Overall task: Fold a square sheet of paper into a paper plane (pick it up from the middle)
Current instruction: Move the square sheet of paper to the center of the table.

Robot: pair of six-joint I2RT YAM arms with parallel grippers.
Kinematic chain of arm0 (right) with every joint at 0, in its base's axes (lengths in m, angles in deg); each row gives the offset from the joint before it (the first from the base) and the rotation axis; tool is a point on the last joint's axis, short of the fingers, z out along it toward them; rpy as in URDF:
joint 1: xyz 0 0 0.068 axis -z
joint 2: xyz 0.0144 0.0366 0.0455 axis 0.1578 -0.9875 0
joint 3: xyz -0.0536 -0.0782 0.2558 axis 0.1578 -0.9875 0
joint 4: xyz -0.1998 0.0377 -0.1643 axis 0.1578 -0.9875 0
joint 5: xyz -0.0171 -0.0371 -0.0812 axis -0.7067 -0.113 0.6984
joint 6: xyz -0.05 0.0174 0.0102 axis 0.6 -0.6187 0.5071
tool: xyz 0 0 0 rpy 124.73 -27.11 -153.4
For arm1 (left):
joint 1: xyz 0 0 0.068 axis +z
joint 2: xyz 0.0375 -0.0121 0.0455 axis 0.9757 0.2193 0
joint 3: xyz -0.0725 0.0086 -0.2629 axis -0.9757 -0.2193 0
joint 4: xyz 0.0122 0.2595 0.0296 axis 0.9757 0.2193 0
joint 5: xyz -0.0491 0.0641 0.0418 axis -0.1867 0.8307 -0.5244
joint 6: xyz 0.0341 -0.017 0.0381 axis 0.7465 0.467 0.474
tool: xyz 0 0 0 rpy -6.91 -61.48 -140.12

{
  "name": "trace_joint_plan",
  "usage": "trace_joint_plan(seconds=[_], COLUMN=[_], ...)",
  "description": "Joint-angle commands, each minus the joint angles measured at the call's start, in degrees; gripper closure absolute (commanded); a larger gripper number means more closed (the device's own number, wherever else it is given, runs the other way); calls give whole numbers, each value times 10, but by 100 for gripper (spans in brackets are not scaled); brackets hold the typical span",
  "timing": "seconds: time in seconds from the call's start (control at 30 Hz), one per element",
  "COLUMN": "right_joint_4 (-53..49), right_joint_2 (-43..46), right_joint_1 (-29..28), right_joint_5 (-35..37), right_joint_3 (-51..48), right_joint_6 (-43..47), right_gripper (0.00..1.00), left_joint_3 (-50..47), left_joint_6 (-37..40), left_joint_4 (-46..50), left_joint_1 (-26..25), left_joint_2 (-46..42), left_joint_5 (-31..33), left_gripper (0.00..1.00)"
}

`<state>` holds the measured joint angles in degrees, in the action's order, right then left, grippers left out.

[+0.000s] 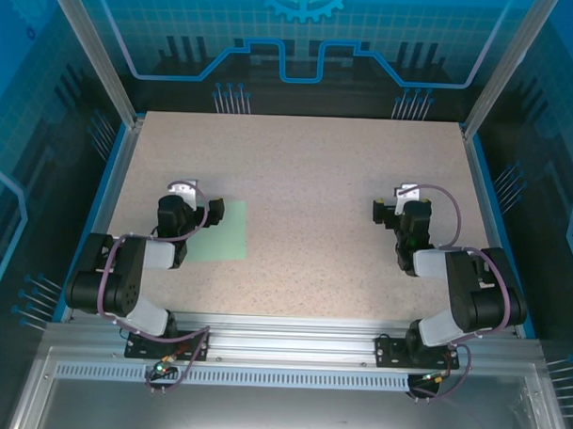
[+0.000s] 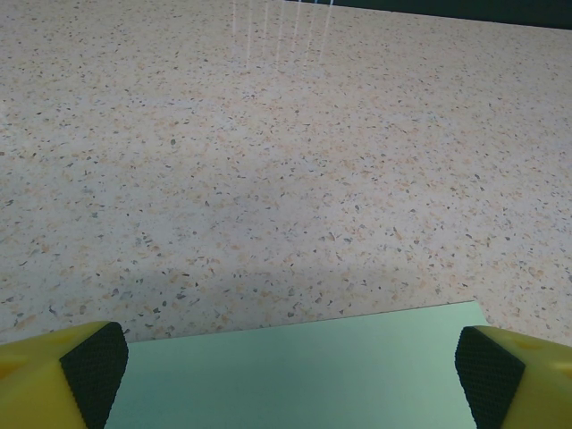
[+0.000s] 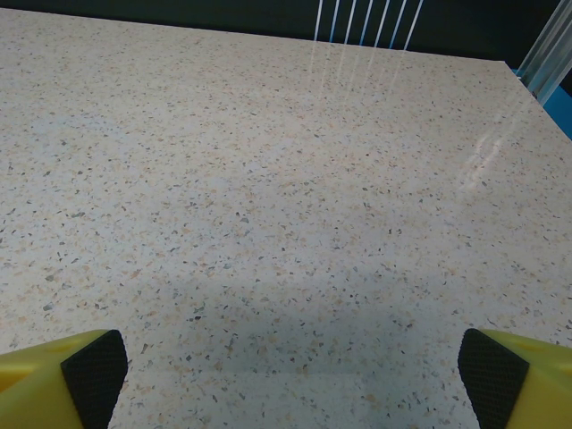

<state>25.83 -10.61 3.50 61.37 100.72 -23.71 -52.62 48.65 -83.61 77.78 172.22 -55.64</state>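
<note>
Tabletop (image 1: 307, 178) lay speckled, blue-walled; left gripper (image 1: 181, 188) gaped over the square sheet of paper (image 1: 225, 237), right gripper (image 1: 405, 194) gaped well apart.

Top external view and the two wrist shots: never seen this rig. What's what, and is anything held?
The overhead picture looks down from behind two robot arms bolted at the near edge of a speckled table. Each arm ends in a two-finger gripper: the left gripper and the right gripper. The other two pictures come from cameras on the wrists; the yellow fingers with black pads at their bottom corners are each gripper's own. One thing lies on the table: a flat, unfolded square sheet of paper, pale mint green, partly under the left gripper. Both grippers stand wide open and hold nothing; the right one is over bare table.
</note>
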Motion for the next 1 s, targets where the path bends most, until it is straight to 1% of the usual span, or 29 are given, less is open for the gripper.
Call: trace_joint_plan(seconds=[0.0,0.07,0.1,0.13,0.17,0.2,0.23,0.27,0.3,0.33,0.37,0.47,0.5,0.53,0.57,0.67,0.7,0.77,0.83,0.97], right_joint_4=[14,-19,-8,-8,-17,-69,-146,-246,-339,-401,-450,-577,-614,-643,-662,-666,-668,-670,-671,-678], right_joint_2=[5,13,16,23,36,56,81,98,105,104,103,107,106,104,101,95,94,94,90,84], right_joint_1=[4,-2,0,-2,-7,-12,-14,-13,-11,-11,-13,-14,-14,-14,-14,-21,-27,-42,-56,-94], right_joint_5=[-25,-67,-66,-55,-50,-48,-45,-39,-41,-52,-66,-128,-149,-168,-205,-322,-339,-344,-356,-333], right_joint_3=[-2,11,5,3,4,18,46,87,132,162,190,254,267,294,304,300,298,293,293,294], right_joint_6=[-2,23,21,19,23,28,19,-11,-36,-46,-58,-115,-139,-160,-173,-190,-191,-197,-197,-200], right_gripper=[0,1,0,1,1,0,1,0,1,1,0,1,0,1,1,1,1,1,1,1], left_joint_3=[9,1,0,3,14,30,45,63,84,100,117,154,162,167,176,187,192,206,223,239], left_joint_6=[13,11,4,-8,-31,-62,-87,-111,-132,-144,-160,-279,-282,-277,-277,-283,-281,-267,-259,-275], left_joint_4=[-10,-8,11,47,106,165,219,272,327,368,408,530,547,553,563,567,570,592,628,677], left_joint_1=[5,5,4,5,8,13,16,17,18,19,20,22,23,23,23,16,5,-29,-66,-89], left_joint_2=[-8,-30,-55,-86,-123,-158,-183,-208,-229,-242,-255,-274,-270,-262,-249,-206,-189,-156,-117,-52], left_joint_5=[-16,-11,0,14,33,45,54,62,61,51,41,70,43,3,-39,-140,-148,-140,-106,-37], left_gripper=[2,1,1,2,1,1,2,1,2,2,2,2,1,1,2,2,1,1,2,2])
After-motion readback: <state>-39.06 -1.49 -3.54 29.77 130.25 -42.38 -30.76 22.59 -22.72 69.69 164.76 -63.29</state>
